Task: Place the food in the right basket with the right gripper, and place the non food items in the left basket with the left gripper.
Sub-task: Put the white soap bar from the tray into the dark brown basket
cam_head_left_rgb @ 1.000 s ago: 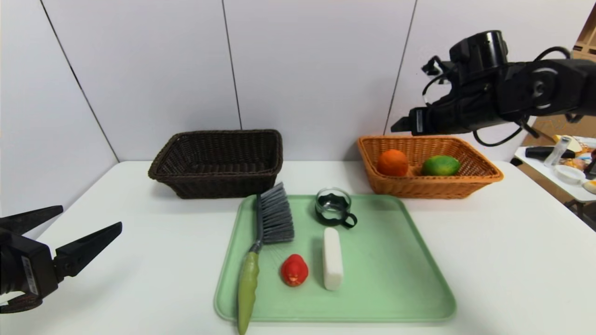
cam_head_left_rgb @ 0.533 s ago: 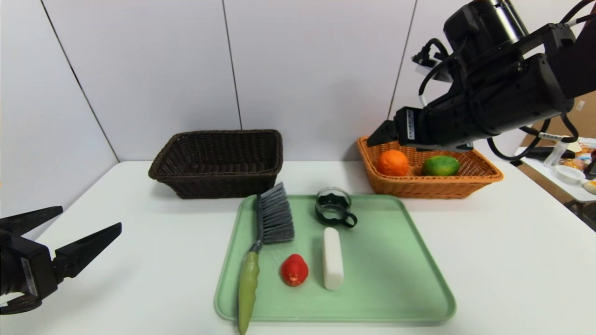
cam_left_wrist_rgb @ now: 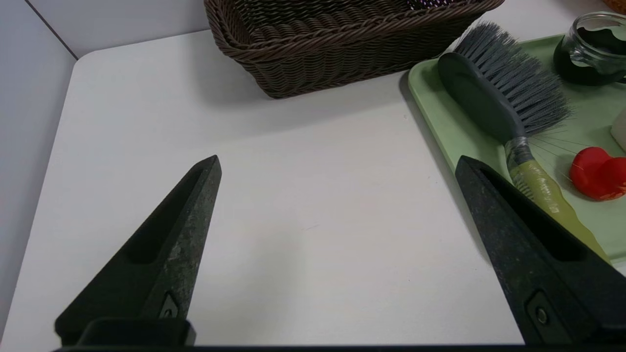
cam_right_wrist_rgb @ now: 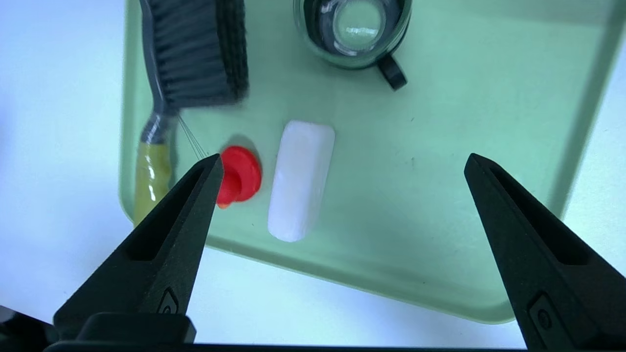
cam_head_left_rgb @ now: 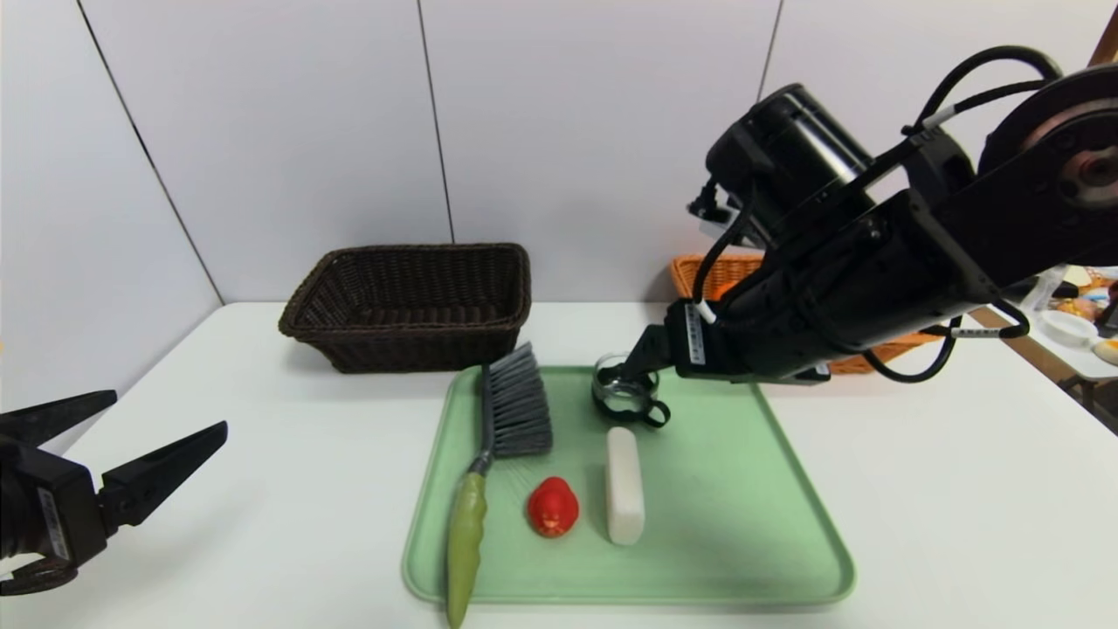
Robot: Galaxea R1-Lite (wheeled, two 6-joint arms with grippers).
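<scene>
- Left gripper (cam_head_left_rgb: 131, 459): low over the table's (cam_head_left_rgb: 262, 489) near-left corner, claws spread wide, nothing between them. Same pose as a second ago; it has not begun its share.
- Left basket (cam_head_left_rgb: 410, 306): dark wicker, back left, nothing visible inside.
- Tray (cam_head_left_rgb: 742, 524), green, centre: four non-food items on it, none touched. One brush (cam_head_left_rgb: 507, 419) along the tray's left edge, green handle hanging over the near rim; one red toy (cam_head_left_rgb: 552, 507) just beside one white bar (cam_head_left_rgb: 624, 485); one glass cup (cam_head_left_rgb: 624, 389) at the far side.
- Right gripper (cam_head_left_rgb: 642, 354): a second ago it was raised over the right basket; now it has swung in and down and hangs above the cup, well over the tray. Claws released, wide apart, holding nothing.
- Right basket (cam_head_left_rgb: 707, 271): orange-tan, mostly hidden behind the right arm. The food, one orange and one green fruit, was lying in it half a second ago and is now out of sight behind the arm.
- Reading: food half looks done; all four non-food items remain. Right arm probably reaching for something on the tray.
- Count: two baskets, one tray, four non-food items, two grippers.
</scene>
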